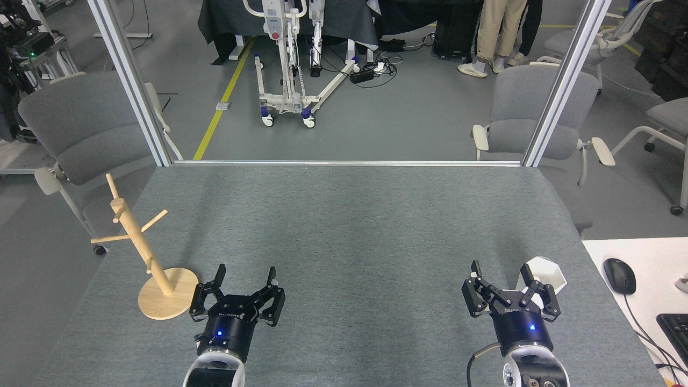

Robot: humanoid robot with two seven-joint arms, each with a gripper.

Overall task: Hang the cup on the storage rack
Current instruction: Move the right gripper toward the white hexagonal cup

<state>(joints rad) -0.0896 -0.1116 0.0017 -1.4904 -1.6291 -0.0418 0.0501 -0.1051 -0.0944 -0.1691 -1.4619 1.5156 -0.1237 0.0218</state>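
Clearly left end effector (246, 274) wide open, empty, right end effector (501, 270) open beside cup (548, 272)

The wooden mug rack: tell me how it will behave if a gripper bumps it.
The storage rack probably tips easily: its post is tall and slim over a flat round base. It looks stiff and light, so it may slide on the table.
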